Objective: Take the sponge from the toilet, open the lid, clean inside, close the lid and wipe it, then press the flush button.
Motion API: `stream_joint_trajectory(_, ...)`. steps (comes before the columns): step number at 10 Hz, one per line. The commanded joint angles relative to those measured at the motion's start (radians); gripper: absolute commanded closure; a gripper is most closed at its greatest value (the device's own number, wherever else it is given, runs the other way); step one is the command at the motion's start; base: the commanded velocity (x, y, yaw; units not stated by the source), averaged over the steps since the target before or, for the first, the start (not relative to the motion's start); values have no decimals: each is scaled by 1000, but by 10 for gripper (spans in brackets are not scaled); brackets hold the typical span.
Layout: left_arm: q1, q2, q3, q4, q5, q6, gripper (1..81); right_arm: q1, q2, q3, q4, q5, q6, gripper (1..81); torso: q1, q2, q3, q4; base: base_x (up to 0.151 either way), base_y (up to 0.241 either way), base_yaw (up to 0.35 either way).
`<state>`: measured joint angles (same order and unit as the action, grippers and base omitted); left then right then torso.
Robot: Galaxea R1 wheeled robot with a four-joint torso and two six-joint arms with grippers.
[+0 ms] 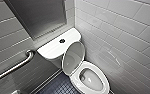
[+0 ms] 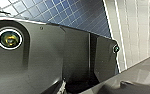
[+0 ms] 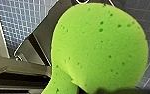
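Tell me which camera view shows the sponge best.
The right wrist view: the sponge sits close up, green and pitted, above the tiled floor. The head view gives the toilet with its lid raised; the left wrist view, floor and wall.

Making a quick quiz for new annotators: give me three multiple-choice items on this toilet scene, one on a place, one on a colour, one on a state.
1. Where is the flush button? A tank top; B side wall; C floor.
2. What colour is the sponge? A yellow; B bright green; C blue.
3. How is the lid? A shut; B raised; C taken off.
Answers: 1 A, dark button in the white tank top; 2 B, green in the right wrist view; 3 B, it stands up, bowl uncovered.
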<state>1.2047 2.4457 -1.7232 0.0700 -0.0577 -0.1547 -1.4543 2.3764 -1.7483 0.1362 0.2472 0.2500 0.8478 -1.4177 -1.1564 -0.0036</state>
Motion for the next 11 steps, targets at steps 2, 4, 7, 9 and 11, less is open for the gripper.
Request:
stream_joint_trajectory(2,-217,-60,60,-203,208,1,10,-41,-17,18,-29,-55,-3,811,0,0,0,0,0,0,0)
stream_joint_trajectory(4,-326,-68,65,-306,261,1,10,-55,2,15,-46,-42,-3,811,0,0,0,0,0,0,0)
stream_joint_trajectory(7,-478,-108,117,-426,291,1,10,-56,14,15,-46,-28,-3,811,0,0,0,0,0,0,0)
stream_joint_trajectory(9,-556,-161,177,-508,291,1,10,-55,16,14,-46,-26,-3,811,0,0,0,0,0,0,0)
stream_joint_trajectory(11,-599,-200,203,-572,282,0,10,-56,17,14,-46,-26,-3,811,0,1,0,0,0,0,0)
